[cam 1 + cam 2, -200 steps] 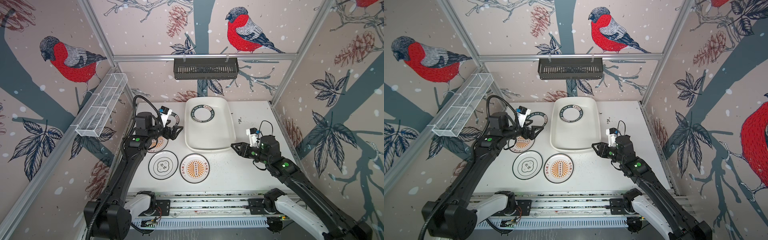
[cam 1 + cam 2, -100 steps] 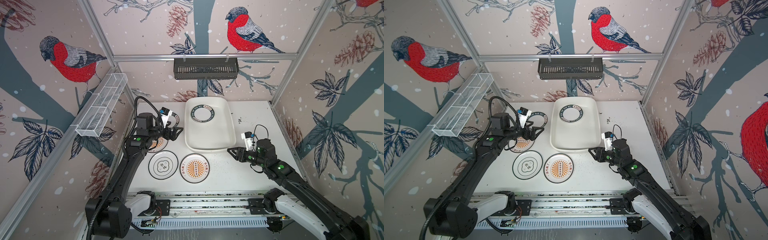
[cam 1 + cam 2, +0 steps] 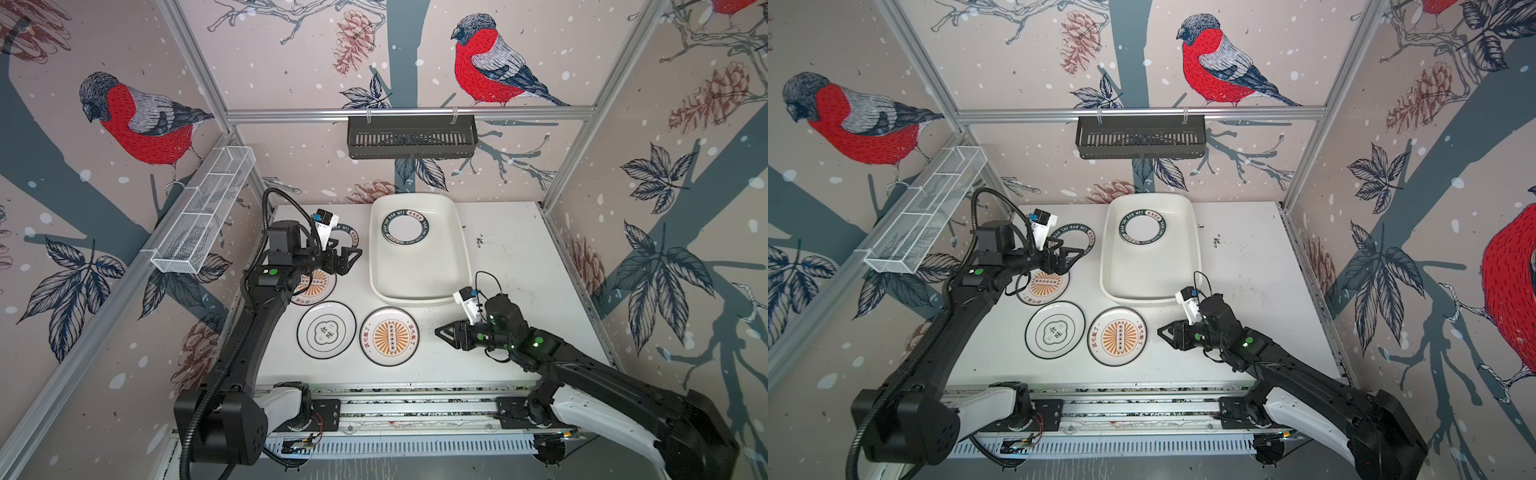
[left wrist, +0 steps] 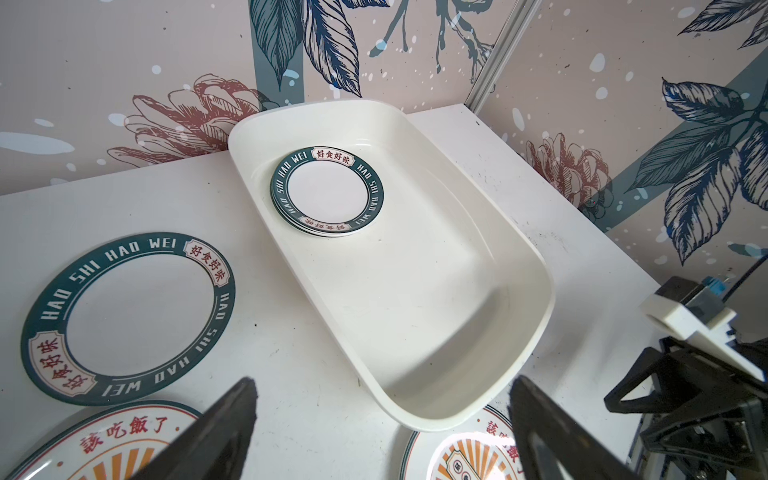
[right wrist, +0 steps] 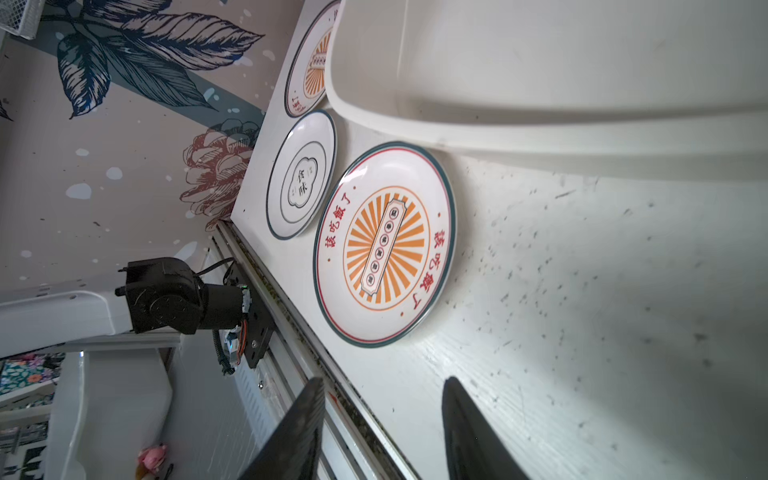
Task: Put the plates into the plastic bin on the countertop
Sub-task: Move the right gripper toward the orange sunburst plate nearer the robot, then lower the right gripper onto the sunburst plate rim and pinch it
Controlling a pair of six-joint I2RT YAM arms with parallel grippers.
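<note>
Seeing the left gripper (image 3: 352,261) spread about as wide as it goes, pinching nothing, hanging just left of the plastic bin (image 3: 419,270). Same deal from the left wrist view: fingers (image 4: 224,428) far apart, just countertop (image 4: 299,332), the bin's near end and the edge of a sunburst plate between them.

Spotting the right gripper (image 3: 442,333) roughly half open, also empty, low over the countertop just off the bin's front right corner. Tips pointing at the front sunburst plate (image 3: 389,336), which lies flat right in front of the bin. Clear gap between the two in the right wrist view, so no touching.

Inside the bin, at its far end: a teal-lettered plate (image 3: 404,227), looks like a second one stacked under it, though hard to swear to.

Left of the bin: a loose teal plate (image 4: 129,318), half hidden in the top views by the wrist camera, and nearer the front a second sunburst plate (image 3: 318,284), partly covered by the left arm (image 3: 257,316). In front of the bin, beside the front sunburst plate: a cloud-emblem plate (image 3: 326,330).

Up on the wall behind the bin, a black slatted basket (image 3: 411,141); high to the bin's left, a wire-mesh basket (image 3: 203,216).
</note>
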